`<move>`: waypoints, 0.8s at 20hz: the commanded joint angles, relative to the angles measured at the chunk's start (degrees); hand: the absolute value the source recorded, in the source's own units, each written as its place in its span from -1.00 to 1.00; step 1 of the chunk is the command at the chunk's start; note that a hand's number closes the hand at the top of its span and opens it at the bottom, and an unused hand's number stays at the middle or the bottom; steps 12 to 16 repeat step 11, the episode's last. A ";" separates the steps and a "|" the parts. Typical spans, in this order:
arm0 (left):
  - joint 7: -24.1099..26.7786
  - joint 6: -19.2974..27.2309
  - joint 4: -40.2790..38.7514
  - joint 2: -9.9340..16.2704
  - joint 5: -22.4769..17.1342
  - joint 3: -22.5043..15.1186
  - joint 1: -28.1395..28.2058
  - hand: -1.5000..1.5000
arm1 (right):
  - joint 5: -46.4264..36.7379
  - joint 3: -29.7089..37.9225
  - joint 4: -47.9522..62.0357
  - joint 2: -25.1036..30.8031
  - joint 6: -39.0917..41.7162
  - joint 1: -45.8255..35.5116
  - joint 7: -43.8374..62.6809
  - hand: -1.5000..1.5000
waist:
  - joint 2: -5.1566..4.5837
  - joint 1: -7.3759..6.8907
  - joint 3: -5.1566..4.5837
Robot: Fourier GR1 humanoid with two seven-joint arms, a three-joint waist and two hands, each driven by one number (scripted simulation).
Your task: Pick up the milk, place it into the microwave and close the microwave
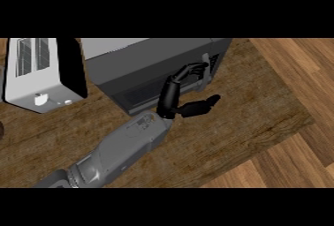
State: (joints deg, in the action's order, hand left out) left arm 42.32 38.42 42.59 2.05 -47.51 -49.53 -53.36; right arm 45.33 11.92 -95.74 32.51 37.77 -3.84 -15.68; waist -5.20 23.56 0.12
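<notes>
The dark grey microwave (134, 66) stands at the back of the counter, and its front door looks closed. No milk shows anywhere in the head view. My left hand (171, 95) reaches up from the lower left and rests against the right part of the microwave's front, near the light grey strip (210, 62) at its right edge. Its fingers are lightly bent at the tips, its thumb (202, 105) sticks out to the right, and it holds nothing. My right hand does not show.
A white toaster (36, 73) stands left of the microwave, close to its side. The wooden counter (228, 128) ends in a slanted edge at the right and lower right, with floorboards (300, 70) beyond it.
</notes>
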 commanded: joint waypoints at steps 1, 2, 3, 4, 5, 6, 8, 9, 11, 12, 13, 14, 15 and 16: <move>-6.06 2.90 -9.30 0.32 1.26 -1.40 -3.96 -1.00 | 0.52 0.09 -0.08 0.28 -0.02 0.03 0.36 -1.00 | -0.43 -0.13 0.65; -6.10 3.78 -10.24 1.75 2.11 -1.84 -4.31 -1.00 | 0.72 0.49 -0.27 0.62 -0.28 -0.30 0.45 -1.00 | -0.20 -0.54 0.68; -6.13 5.53 -11.48 2.52 3.11 -2.63 -4.12 -1.00 | 0.77 0.57 -0.11 1.11 -0.31 -0.21 0.91 -1.00 | 0.16 -1.59 0.72; -6.93 5.63 -11.73 2.94 2.89 -2.18 -5.17 -1.00 | 0.92 0.45 -0.03 0.78 -0.39 0.22 0.89 -1.00 | 0.17 -1.45 0.81; -7.37 6.23 -12.47 3.13 2.79 -2.14 -4.88 -1.00 | 0.61 0.76 -0.07 1.35 -0.43 0.26 1.11 -1.00 | 0.14 -2.00 0.73; -7.77 5.88 -12.82 3.19 2.58 -2.20 -4.76 -1.00 | 1.01 0.93 -0.11 0.98 -0.61 0.16 0.81 -1.00 | -0.10 -2.33 0.73; -8.84 6.24 -13.21 2.24 2.42 -2.40 -5.71 -1.00 | 1.15 0.99 -0.40 1.34 -0.64 0.51 1.21 -1.00 | 0.13 -2.34 0.65; -9.35 6.93 -13.51 1.93 2.58 -2.61 -6.28 -1.00 | 1.55 1.08 -0.41 1.49 -0.35 0.40 1.19 -1.00 | 0.32 -2.63 0.73; -9.93 6.75 -14.31 1.98 2.62 -3.09 -6.25 -1.00 | 1.67 1.47 -0.58 1.53 -0.82 0.75 1.26 -1.00 | 0.23 -2.89 0.65; -9.93 6.75 -14.31 1.98 2.62 -3.09 -6.25 -1.00 | 1.67 1.47 -0.58 1.53 -0.82 0.75 1.26 -1.00 | 0.23 -2.89 0.65; -9.93 6.75 -14.31 1.98 2.62 -3.09 -6.25 -1.00 | 1.67 1.47 -0.58 1.53 -0.82 0.75 1.26 -1.00 | 0.23 -2.89 0.65; -9.93 6.75 -14.31 1.98 2.62 -3.09 -6.25 -1.00 | 1.67 1.47 -0.58 1.53 -0.82 0.75 1.26 -1.00 | 0.23 -2.89 0.65; -9.93 6.75 -14.31 1.98 2.62 -3.09 -6.25 -1.00 | 1.67 1.47 -0.58 1.53 -0.82 0.75 1.26 -1.00 | 0.23 -2.89 0.65; -9.93 6.75 -14.31 1.98 2.62 -3.09 -6.25 -1.00 | 1.67 1.47 -0.58 1.53 -0.82 0.75 1.26 -1.00 | 0.23 -2.89 0.65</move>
